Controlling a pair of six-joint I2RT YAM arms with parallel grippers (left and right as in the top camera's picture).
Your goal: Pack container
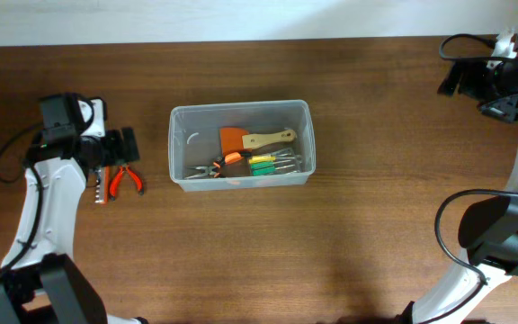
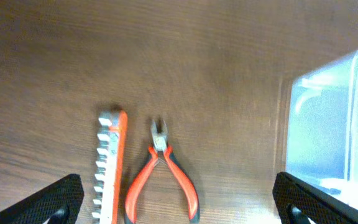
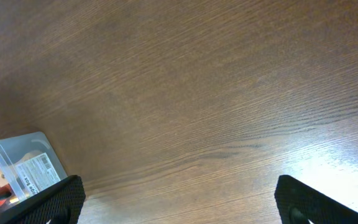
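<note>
The clear plastic container (image 1: 180, 144) stands mid-table and holds an orange scraper with a wooden handle (image 1: 257, 139), pliers and green and yellow screwdrivers (image 1: 272, 163). Its corner also shows in the left wrist view (image 2: 328, 124) and the right wrist view (image 3: 23, 165). Orange-handled pliers (image 1: 132, 178) (image 2: 164, 177) and an orange-and-white bit holder (image 1: 102, 184) (image 2: 110, 165) lie on the table left of the container. My left gripper (image 1: 120, 144) (image 2: 179, 208) is open, above these two tools and empty. My right gripper (image 1: 488, 85) (image 3: 179, 205) is open and empty at the far right.
The wooden table (image 1: 331, 252) ends at a white wall along the back. Black cables run by both arms.
</note>
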